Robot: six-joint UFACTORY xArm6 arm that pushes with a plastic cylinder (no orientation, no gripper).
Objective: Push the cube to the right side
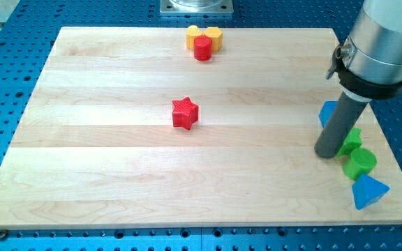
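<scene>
Right of the red star (185,113), far across the tabletop (103,174): my tip (329,155) stands on the wood, just beside a green block (351,141).
Cube: most likely the blue block (326,111), level with the star on the view's right. My rod half hides it, so you cannot confirm its shape.
Why there: it already lies close to the right edge, so I judge the push nearly done.
Crowd: a green cylinder (361,162) and a blue wedge (369,192) huddle lower right of the star. Pushing further may tip them off.
Pincer: none shows, only a rod, so you cannot tell any grip.
Above the star: yellow blocks (204,33) and a red cylinder (202,49), close together.
</scene>
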